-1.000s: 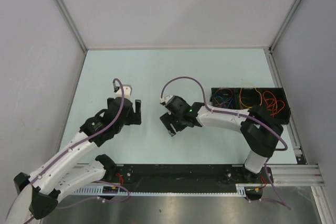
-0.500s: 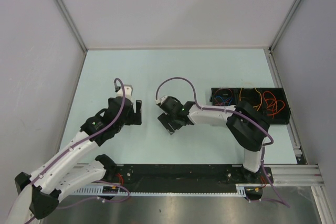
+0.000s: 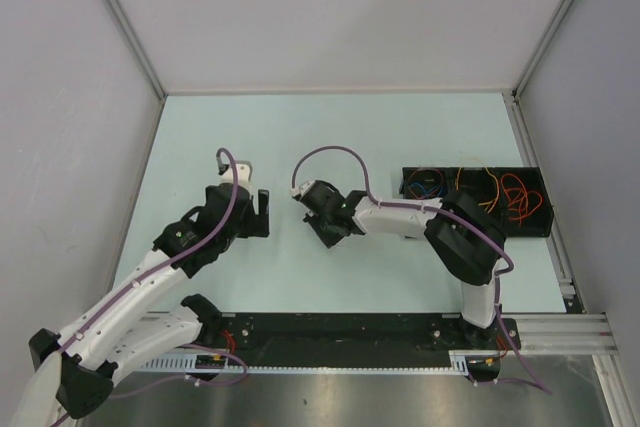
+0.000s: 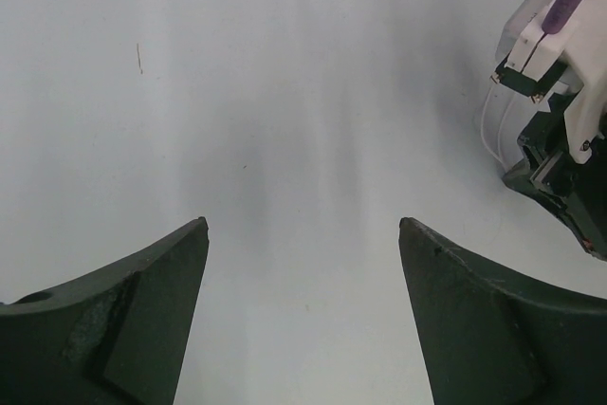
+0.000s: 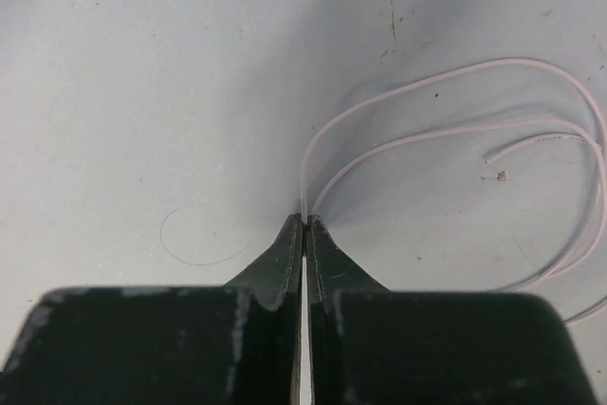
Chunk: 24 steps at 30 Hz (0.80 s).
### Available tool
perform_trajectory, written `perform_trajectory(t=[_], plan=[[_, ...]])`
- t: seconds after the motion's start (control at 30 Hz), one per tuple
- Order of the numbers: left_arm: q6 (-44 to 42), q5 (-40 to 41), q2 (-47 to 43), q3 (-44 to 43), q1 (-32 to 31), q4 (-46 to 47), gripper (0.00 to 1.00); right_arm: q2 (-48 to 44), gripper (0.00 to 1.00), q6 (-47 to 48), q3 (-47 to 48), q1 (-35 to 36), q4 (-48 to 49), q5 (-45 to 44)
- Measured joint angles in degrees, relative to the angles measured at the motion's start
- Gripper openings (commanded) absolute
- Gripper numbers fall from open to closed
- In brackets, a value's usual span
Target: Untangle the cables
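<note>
A pale pink cable (image 5: pixel 446 130) lies in loose loops on the table, and my right gripper (image 5: pixel 305 218) is shut on it where two strands meet at the fingertips. From above, the right gripper (image 3: pixel 329 236) sits at mid-table. The pale cable is too thin to make out there. More cables, blue (image 3: pixel 425 187), orange (image 3: pixel 470 183) and red (image 3: pixel 516 193), lie curled in a black tray (image 3: pixel 545 219) at the right. My left gripper (image 3: pixel 262 213) stands open just left of the right one. In the left wrist view, the left gripper (image 4: pixel 303 227) has only bare table between its fingers.
The right arm's wrist (image 4: pixel 560 130) with its purple lead shows at the right edge of the left wrist view, with a bit of pale cable (image 4: pixel 485 125) beside it. Grey walls enclose the table on three sides. A black rail (image 3: pixel 340 327) runs along the near edge.
My right gripper has shifted a little to the left and gone from open to shut on the pale pink cable. The left arm has not moved.
</note>
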State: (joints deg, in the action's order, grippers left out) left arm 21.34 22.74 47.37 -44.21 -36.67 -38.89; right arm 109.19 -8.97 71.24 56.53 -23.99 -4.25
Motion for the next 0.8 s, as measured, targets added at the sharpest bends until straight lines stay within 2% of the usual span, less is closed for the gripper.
perform_trajectory(t=[0.27,0.6,0.8], plan=[[-0.33,-0.31,-0.02,0.02,0.11,0.22,0.86,-1.92,0.00,-0.70,0.04,-1.36,-0.68,4.79],[-0.44,-0.46,-0.02,0.02,0.13,0.20,0.86,-16.61,0.00,-4.81,7.78,-10.51,-0.94,13.07],[-0.44,-0.48,-0.02,0.07,0.13,0.22,0.86,-19.58,0.00,-6.03,11.58,-14.91,-1.86,14.82]])
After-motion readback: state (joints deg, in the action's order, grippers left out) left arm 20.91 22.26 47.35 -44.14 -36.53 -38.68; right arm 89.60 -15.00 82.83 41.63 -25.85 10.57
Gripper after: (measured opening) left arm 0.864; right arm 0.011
